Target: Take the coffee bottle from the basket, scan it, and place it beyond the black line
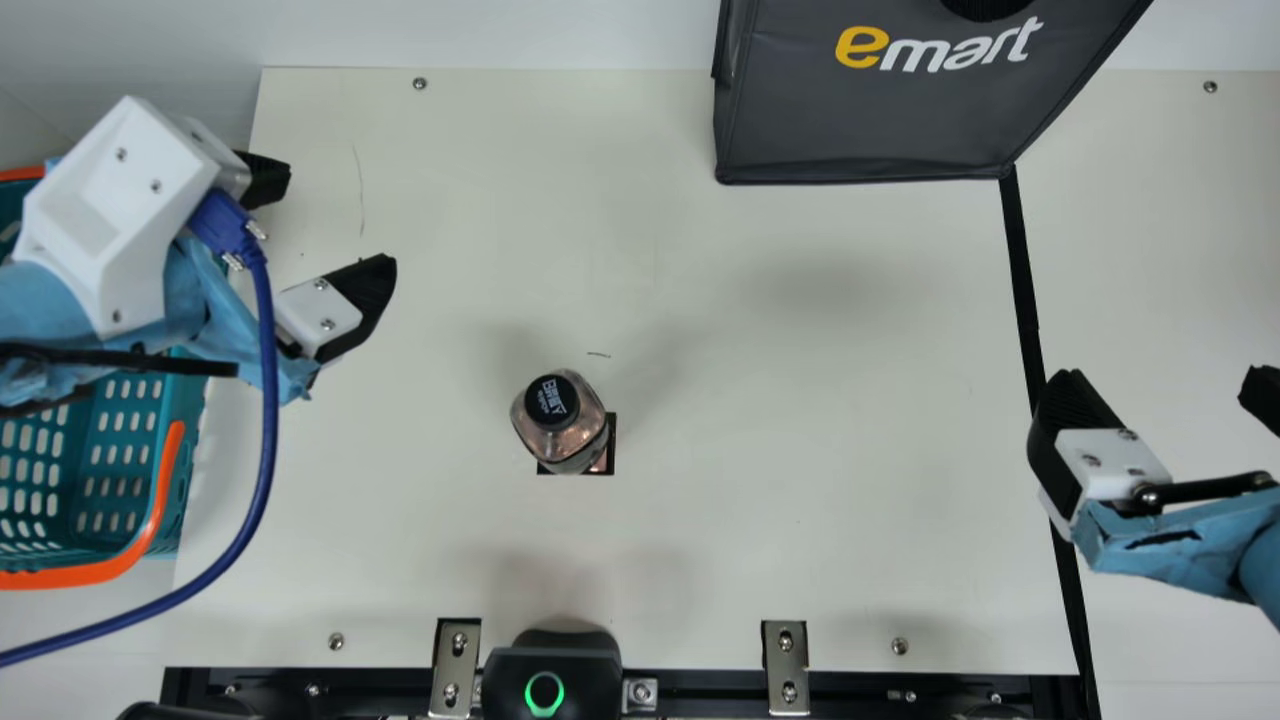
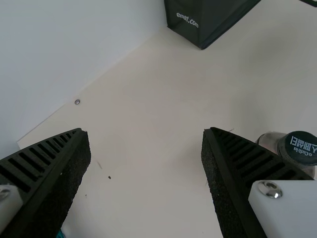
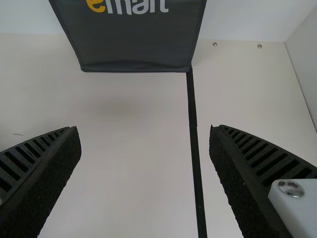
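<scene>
The coffee bottle point(image 1: 585, 415) (black-capped) stands outside the teal basket point(image 1: 187, 480).

1. White wall point(image 1: 480, 30) is running behind cream tbl. point(image 1: 800, 550), main view; 2nd wall point(image 3: 308, 64) is meeting it at a corner, R wrist view.
2. Two metal brackets point(image 1: 456, 668) are lining tbl.'s near edge, by a dk. rail point(image 1: 710, 682).
3. Soft shadows point(image 1: 830, 285) are falling across tbl.

white housing point(image 1: 88, 212), blue cable point(image 1: 269, 400), silver screws point(image 2: 270, 189)
</scene>
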